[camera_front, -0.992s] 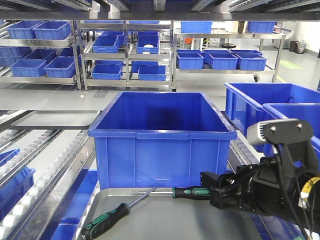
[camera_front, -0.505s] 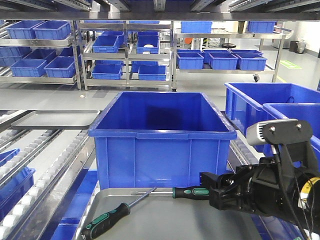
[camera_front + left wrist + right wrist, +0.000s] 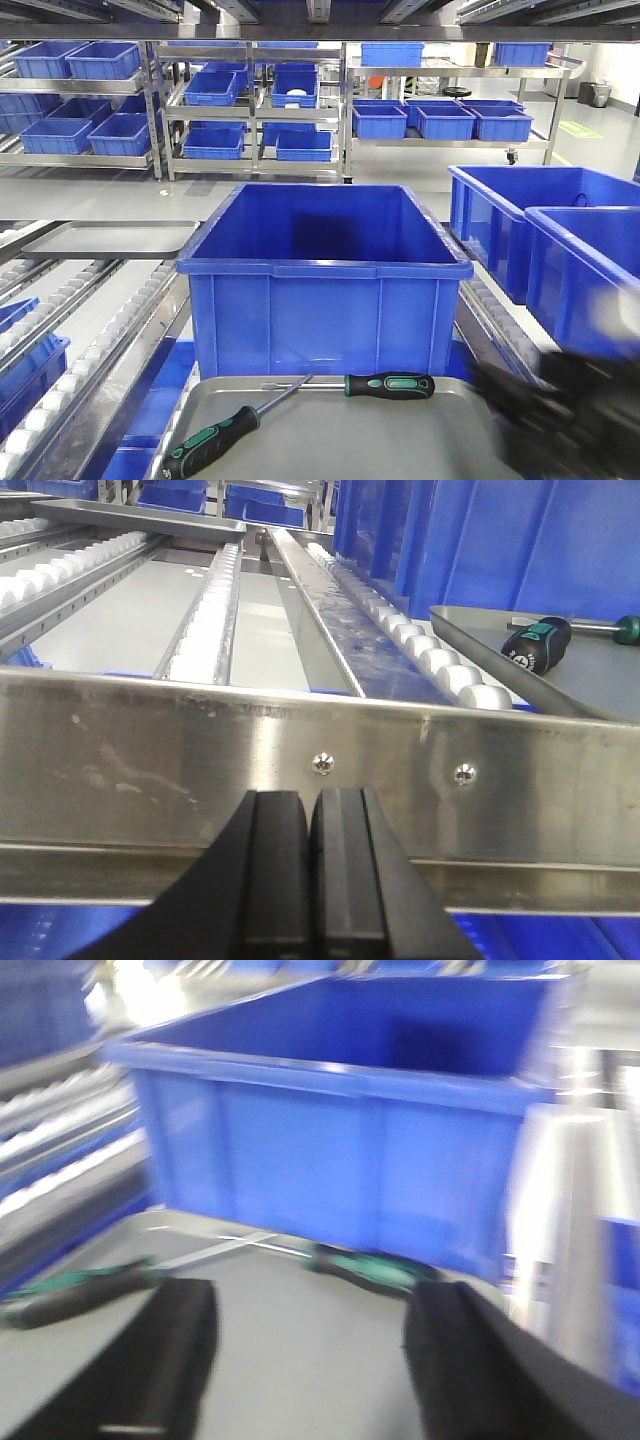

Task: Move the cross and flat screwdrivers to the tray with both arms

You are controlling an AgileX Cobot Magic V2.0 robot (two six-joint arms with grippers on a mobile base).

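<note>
**Both screwdrivers down in the tray**

Lying in the metal tray (image 3: pixel 420 445): one screwdriver (image 3: pixel 388 384) along the far rim, the other screwdriver (image 3: pixel 212 442) slanted toward the near left corner, shafts crossing near their tips. Right gripper (image 3: pixel 305 1360) blurred, fingers spread wide, holding nothing. Left gripper (image 3: pixel 312 875) low by a steel rail (image 3: pixel 200 740), fingers pressed together, empty. Light, stiff tools; steel shafts probably slippery, so best gripped at the rubbery handle.

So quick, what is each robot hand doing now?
Left gripper: shut, holding nothing.
Right gripper: open, holding nothing.
</note>
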